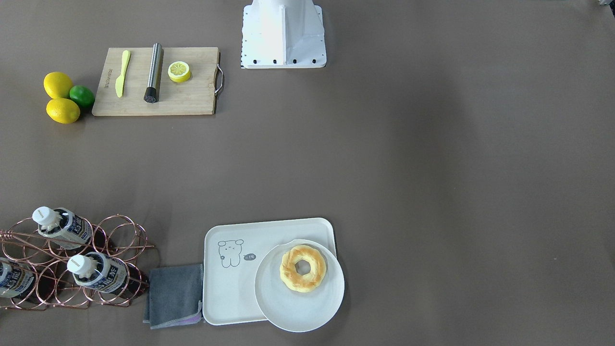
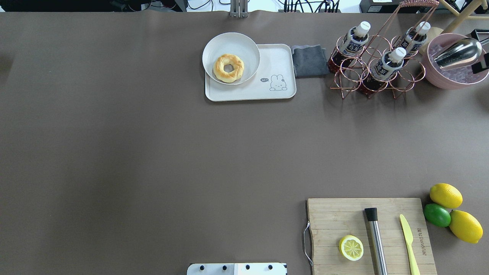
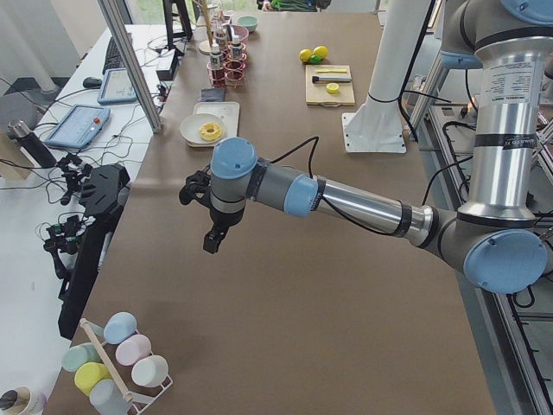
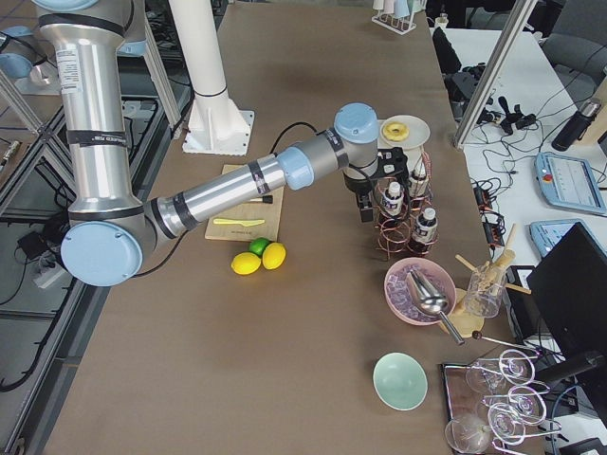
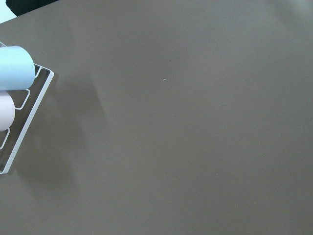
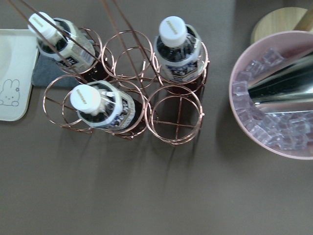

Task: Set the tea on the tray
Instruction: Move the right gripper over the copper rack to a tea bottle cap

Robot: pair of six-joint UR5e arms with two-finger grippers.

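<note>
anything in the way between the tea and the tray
Only a grey cloth lies between the wire rack and the tray. The nearest tea bottle sits in a rack ring; a plate covers the tray's far end.

Opposed overhead and front views, common tray [image 2: 244,91].

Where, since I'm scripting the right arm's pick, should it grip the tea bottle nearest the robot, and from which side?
Probably the neck just under the white cap, coming straight down from above. The tea bottle stands in a ring of the copper wire rack, whose wires encircle its body, leaving only the top free.
</note>
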